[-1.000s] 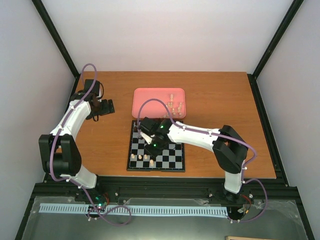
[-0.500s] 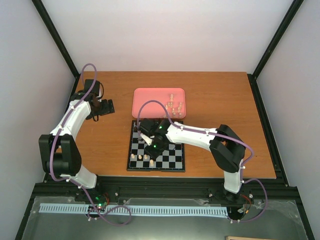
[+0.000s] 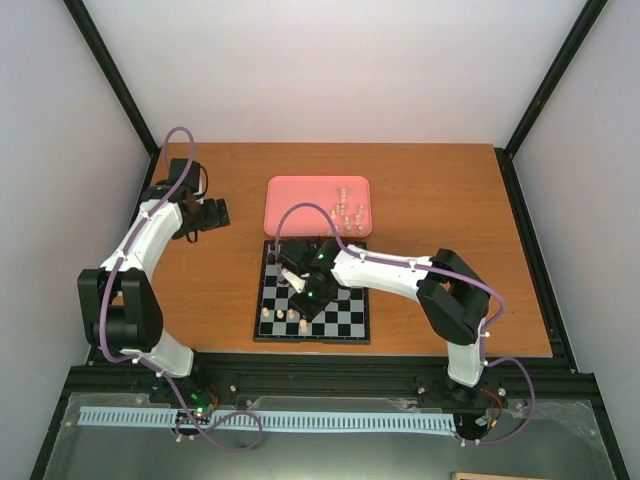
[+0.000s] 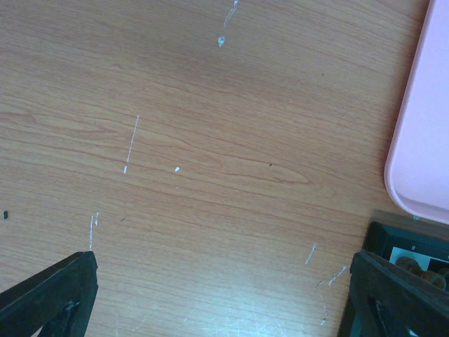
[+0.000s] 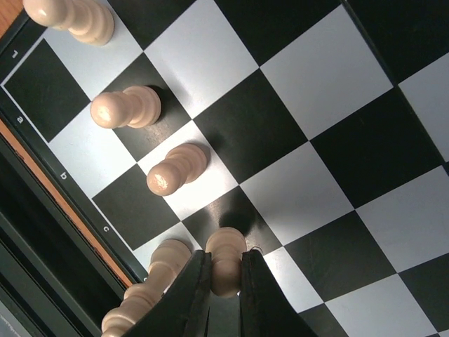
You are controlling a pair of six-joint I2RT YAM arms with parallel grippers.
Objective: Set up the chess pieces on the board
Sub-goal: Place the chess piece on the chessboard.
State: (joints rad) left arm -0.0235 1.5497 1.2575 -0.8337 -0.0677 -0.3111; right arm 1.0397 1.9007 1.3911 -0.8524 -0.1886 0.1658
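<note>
Right claw point(image 5: 224, 272) pinching cream piece point(image 5: 226, 246) at near-left squares of board point(image 5: 316, 77), other pieces point(image 5: 126, 109) alongside. Left claw point(image 4: 221, 288) spread above tabletop point(image 4: 210, 126).

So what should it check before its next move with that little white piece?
1. Right pincer shut on the piece: ok.
2. Piece's base resting on the board: cannot tell.
3. Nearest standing piece clear of the fingers: cannot tell, it sits very close.
4. Left pincer open and off the board: ok.
5. More pieces waiting in the pink tray: ok.
</note>
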